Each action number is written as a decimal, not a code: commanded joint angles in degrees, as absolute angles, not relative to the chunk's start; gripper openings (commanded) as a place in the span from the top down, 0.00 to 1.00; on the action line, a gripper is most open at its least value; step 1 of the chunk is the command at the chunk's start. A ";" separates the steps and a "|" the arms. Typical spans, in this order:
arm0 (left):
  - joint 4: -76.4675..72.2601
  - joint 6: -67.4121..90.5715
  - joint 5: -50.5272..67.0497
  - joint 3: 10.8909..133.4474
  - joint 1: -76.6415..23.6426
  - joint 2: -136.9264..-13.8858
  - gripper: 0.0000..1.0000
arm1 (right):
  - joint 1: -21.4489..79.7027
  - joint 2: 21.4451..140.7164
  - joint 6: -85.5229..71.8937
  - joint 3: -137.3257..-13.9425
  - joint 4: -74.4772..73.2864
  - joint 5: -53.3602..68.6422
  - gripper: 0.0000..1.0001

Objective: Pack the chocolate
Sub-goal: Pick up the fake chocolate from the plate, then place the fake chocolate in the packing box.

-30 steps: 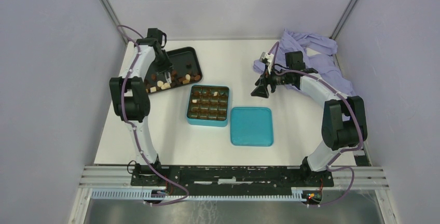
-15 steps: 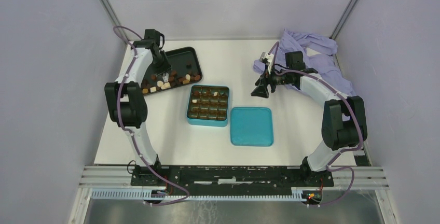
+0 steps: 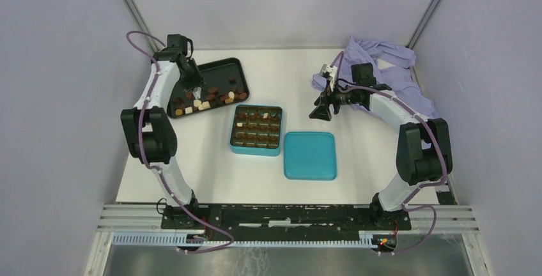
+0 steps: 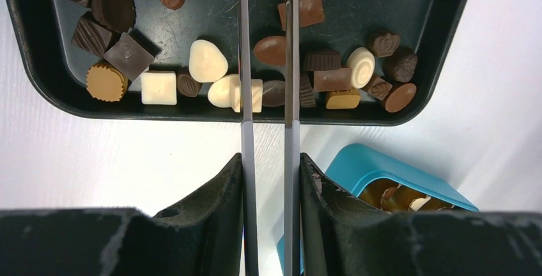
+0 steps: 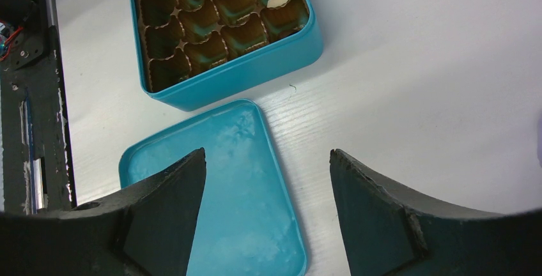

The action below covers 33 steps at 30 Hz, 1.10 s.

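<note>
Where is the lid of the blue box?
In the top view, the lid lies flat on the table, just right of the open box and a little nearer the arms' bases.

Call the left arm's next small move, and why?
Probably: carry the left gripper across to the teal box and down over an empty cell. Its jaws stand narrow above the black tray, seemingly pinching a pale chocolate piece, though the wrist view crops the tips. The box sits open, lid beside it, with many cells bare; the right gripper hangs open, clear of it.

No text, label, brand or number can be read anywhere here.
</note>
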<state>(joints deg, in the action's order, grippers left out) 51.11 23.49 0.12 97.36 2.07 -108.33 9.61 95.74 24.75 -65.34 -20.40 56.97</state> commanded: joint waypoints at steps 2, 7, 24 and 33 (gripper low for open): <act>47.68 21.12 0.47 97.10 2.19 -104.01 0.98 | 9.40 95.54 24.96 -65.05 -19.17 58.27 0.23; 46.22 21.37 3.05 95.06 2.18 -101.34 0.98 | 9.38 95.12 25.40 -64.89 -19.21 58.17 0.23; 41.84 22.94 10.31 87.51 2.18 -89.37 0.98 | 9.39 95.09 24.08 -64.66 -18.71 58.10 0.23; 39.09 24.06 14.40 82.68 2.18 -83.30 0.98 | 9.41 94.08 23.82 -63.78 -18.10 57.88 0.23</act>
<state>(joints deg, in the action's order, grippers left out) 43.57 23.53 11.00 84.09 2.07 -87.79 9.61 95.74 24.12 -64.14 -19.94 56.97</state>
